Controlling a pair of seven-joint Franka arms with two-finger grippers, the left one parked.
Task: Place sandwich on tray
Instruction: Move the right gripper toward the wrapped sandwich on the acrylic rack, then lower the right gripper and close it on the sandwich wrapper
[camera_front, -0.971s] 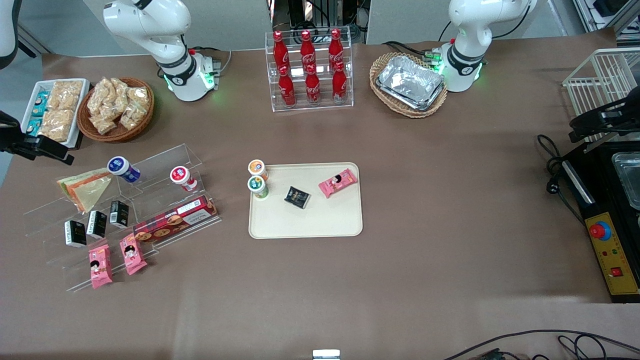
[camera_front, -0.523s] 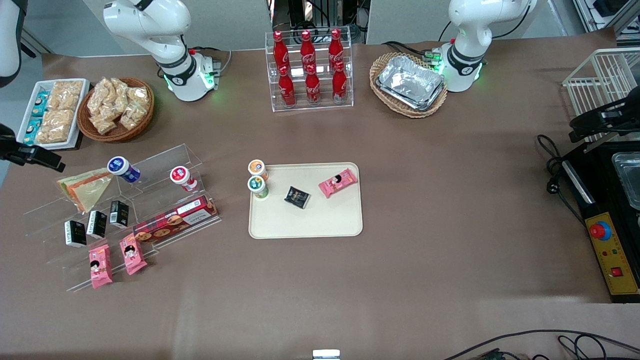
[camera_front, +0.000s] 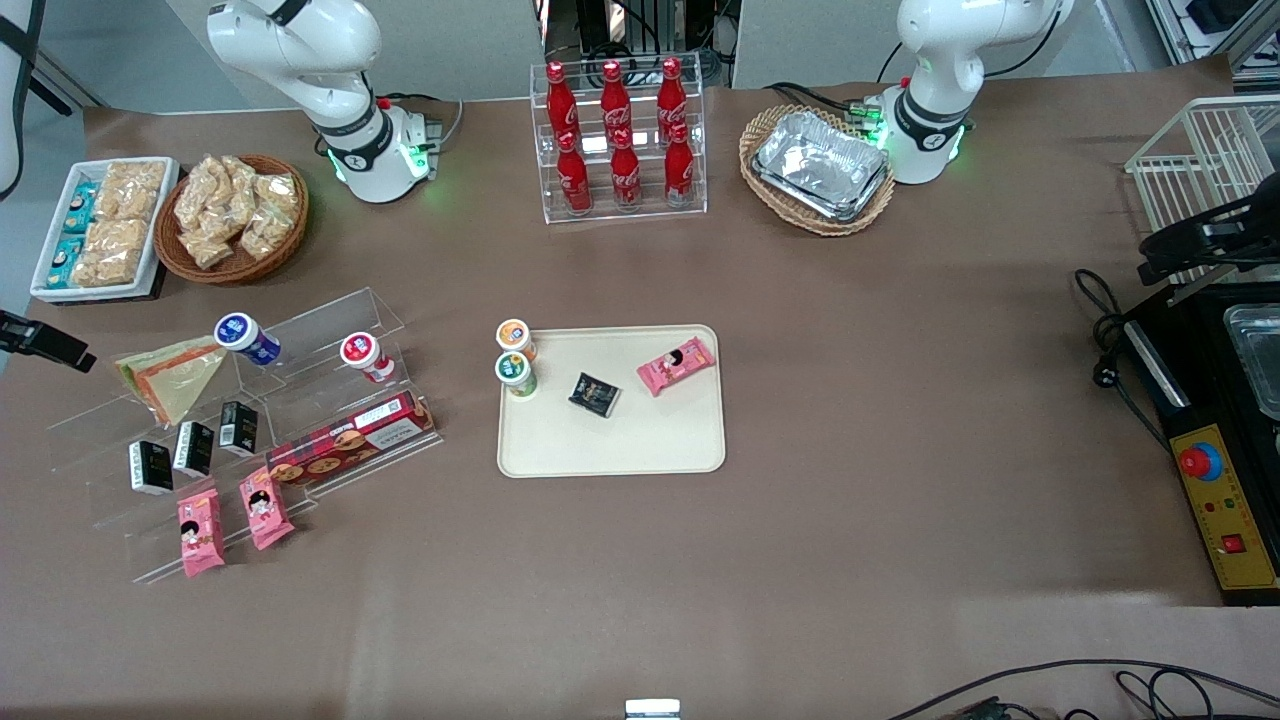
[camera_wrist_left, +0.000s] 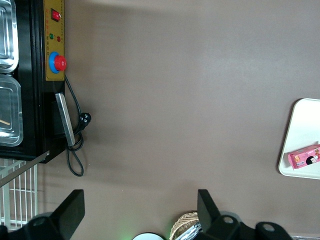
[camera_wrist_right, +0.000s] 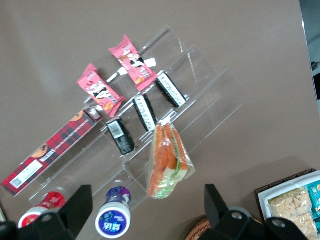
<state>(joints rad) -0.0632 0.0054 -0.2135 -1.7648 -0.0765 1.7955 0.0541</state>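
At the working arm's end of the table, the front view shows the gripper (camera_front: 40, 343) only as a dark piece at the picture's edge, near the sandwich (camera_front: 172, 375) but apart from it. A second ago that dark piece reached further over the table, close to the white snack tray (camera_front: 98, 227); it has since slid toward the front camera and outward, so less of it shows. The sandwich lies where it did, on the top step of the clear plastic rack (camera_front: 250, 430), beside a blue-capped cup (camera_front: 245, 337). The tray (camera_front: 612, 430), well apart toward the middle of the table, holds the same pink packet (camera_front: 677, 365), small black packet (camera_front: 594, 393) and two cups at its rim; nothing there has shifted.

From the parked arm's wrist, only a corner of the tray (camera_wrist_left: 303, 150) with the pink packet shows.

From the working arm's wrist, the sandwich (camera_wrist_right: 168, 159) sits on edge on the rack, orange and green layers up, lying between the two spread fingers (camera_wrist_right: 75, 207) and some way below them. The hand holds nothing. I judge the arm is lining up above the sandwich, with the descent and grasp not yet made.
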